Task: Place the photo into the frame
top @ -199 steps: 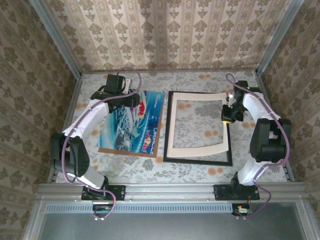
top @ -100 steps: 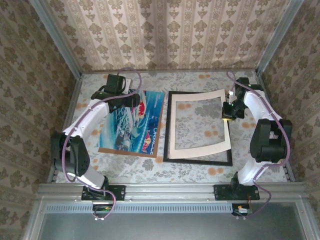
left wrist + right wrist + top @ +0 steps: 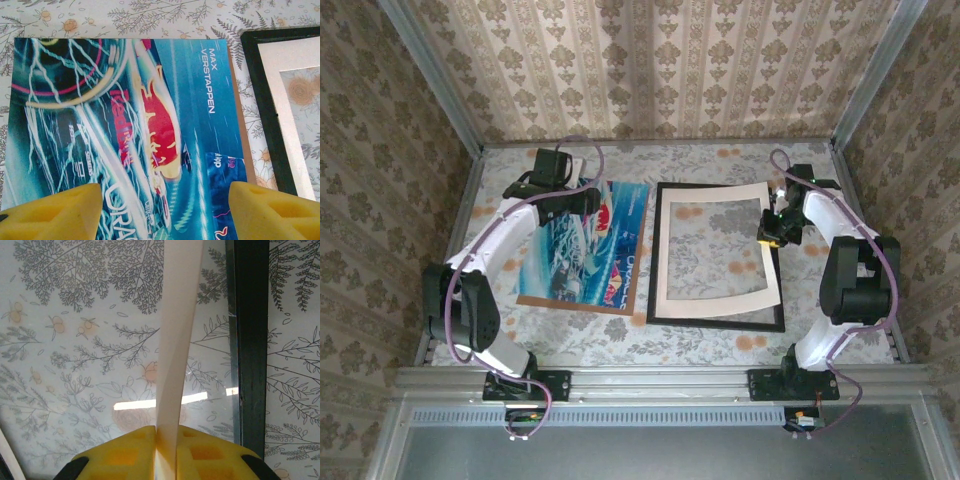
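Observation:
The photo [image 3: 582, 245], a blue-teal racing print with red accents, lies face up on a brown backing board [image 3: 570, 302] left of centre. My left gripper [image 3: 588, 200] hovers open over the photo [image 3: 145, 115], its yellow fingers [image 3: 55, 212] apart with nothing between them. The black frame [image 3: 715, 323] lies flat to the right, its glass showing the tablecloth. A cream mat [image 3: 712, 304] with a cut-out window rests in it. My right gripper [image 3: 770, 230] is shut on the mat's right strip [image 3: 177, 330], holding that edge up beside the frame's rail [image 3: 250, 340].
A floral cloth [image 3: 720, 345] covers the table, inside patterned walls with metal posts [image 3: 430, 75] at the corners. The board's brown edge [image 3: 241, 130] lies close to the frame's left rail [image 3: 262, 110]. Both arms reach to the table's far half.
The right gripper still holds the cream mat's right edge up, and the mat has barely moved over the frame. The left arm has stayed still.

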